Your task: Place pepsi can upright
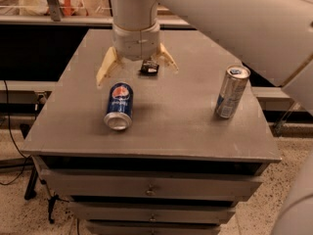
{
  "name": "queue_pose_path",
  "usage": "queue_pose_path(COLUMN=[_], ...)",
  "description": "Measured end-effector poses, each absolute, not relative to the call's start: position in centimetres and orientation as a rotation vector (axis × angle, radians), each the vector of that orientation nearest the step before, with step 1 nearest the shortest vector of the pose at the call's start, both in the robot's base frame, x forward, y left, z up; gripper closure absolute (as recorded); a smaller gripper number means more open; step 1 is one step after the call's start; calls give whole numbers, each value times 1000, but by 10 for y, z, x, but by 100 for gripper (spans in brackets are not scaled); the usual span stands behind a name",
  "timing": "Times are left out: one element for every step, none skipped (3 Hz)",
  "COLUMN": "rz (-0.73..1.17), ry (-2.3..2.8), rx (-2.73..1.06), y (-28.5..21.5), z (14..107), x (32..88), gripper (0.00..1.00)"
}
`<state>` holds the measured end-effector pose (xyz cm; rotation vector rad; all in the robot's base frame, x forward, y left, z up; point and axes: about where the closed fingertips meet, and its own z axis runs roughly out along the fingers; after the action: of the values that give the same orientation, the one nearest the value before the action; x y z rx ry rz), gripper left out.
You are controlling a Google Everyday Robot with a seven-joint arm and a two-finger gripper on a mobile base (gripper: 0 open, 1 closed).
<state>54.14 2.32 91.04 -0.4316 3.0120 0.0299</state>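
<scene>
The pepsi can [119,106] lies on its side on the grey cabinet top [176,126], left of the middle, with its silver end toward the front edge and its logo facing up. My gripper [136,65] hangs above the can and slightly to its right, well clear of the surface. Its two cream fingers [107,66] are spread wide apart and hold nothing. The left finger is off to the can's left; the right one is off to the can's right.
A taller slim silver-and-blue can [232,92] stands upright at the right side of the top. A small dark object [149,68] lies on the surface behind the gripper. Drawers [151,190] run below the front edge. My large white arm fills the upper right.
</scene>
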Motion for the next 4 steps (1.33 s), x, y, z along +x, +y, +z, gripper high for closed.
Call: queue_pose_path(rz=[11,11,5,5], ry=[3019,3018,3014,3017], rx=[-187,-50,4,10], y=[35,48,60,65], z=[905,898,885,872], x=[540,536,540,546], gripper=[0,0,0,0])
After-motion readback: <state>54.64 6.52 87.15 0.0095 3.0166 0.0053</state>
